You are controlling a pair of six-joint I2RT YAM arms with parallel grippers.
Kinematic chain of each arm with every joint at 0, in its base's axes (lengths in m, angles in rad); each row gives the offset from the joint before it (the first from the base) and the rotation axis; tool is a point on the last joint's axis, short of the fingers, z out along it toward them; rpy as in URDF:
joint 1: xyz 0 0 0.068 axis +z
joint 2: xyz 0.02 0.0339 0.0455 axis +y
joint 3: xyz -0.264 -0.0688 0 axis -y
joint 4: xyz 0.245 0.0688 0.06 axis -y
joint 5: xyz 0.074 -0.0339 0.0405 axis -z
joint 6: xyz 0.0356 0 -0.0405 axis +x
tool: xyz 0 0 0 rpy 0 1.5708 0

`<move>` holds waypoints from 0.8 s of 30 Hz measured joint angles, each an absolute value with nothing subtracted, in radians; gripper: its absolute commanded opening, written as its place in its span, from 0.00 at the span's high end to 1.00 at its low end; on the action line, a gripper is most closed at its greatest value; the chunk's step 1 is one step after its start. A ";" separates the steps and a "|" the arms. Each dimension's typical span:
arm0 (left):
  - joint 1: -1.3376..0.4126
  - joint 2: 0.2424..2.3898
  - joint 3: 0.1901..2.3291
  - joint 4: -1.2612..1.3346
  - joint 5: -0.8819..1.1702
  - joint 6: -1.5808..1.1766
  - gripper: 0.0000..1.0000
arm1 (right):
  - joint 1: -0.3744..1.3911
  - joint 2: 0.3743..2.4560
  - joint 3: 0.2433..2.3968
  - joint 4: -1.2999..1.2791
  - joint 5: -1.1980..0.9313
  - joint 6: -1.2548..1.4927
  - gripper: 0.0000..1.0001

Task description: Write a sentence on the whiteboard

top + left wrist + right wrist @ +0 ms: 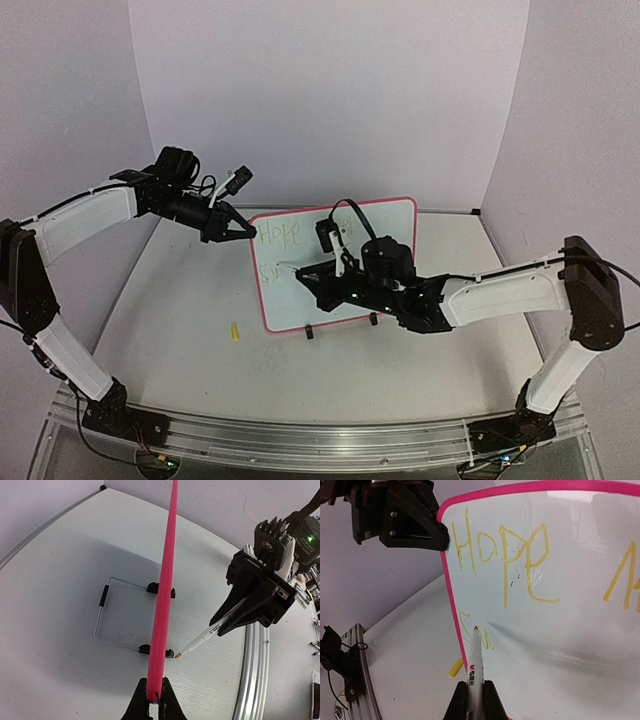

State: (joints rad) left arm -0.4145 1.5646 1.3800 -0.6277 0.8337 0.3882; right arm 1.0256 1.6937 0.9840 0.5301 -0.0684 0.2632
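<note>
Your right wrist view shows the sentence (502,555) plainly, yellow "Hope" with a partial second line below, where your right fingers (455,707) clench a marker (475,665), tip at the whiteboard (385,222). The left wrist view shows the whiteboard edge-on, left fingers (137,710) clamped on its pink frame. It stands upright on the counter (170,310), with room at its left.

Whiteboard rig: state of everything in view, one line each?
whiteboard: upright on its clip feet, left edge clamped.
sentence: unfinished; "Hope" done, second line barely begun.
marker: uncapped, tip at the second line.
yellow cap: off the marker, lying on the table.
left gripper: shut on the whiteboard frame.
right gripper: shut on the marker.
</note>
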 measured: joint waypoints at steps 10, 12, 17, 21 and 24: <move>-0.416 1.565 1.380 -0.628 0.833 0.388 1.00 | 1.026 1.721 1.010 0.524 -0.040 0.262 1.00; -0.416 1.565 1.380 -0.628 0.833 0.388 1.00 | 1.026 1.721 1.010 0.521 -0.032 0.262 1.00; -0.416 1.565 1.380 -0.627 0.833 0.388 1.00 | 1.026 1.721 1.010 0.517 -0.005 0.263 1.00; -0.416 1.565 1.380 -0.627 0.833 0.388 1.00 | 1.028 1.721 1.010 0.515 0.007 0.264 1.00; -0.416 1.565 1.380 -0.627 0.833 0.388 1.00 | 1.028 1.721 1.008 0.514 0.009 0.270 1.00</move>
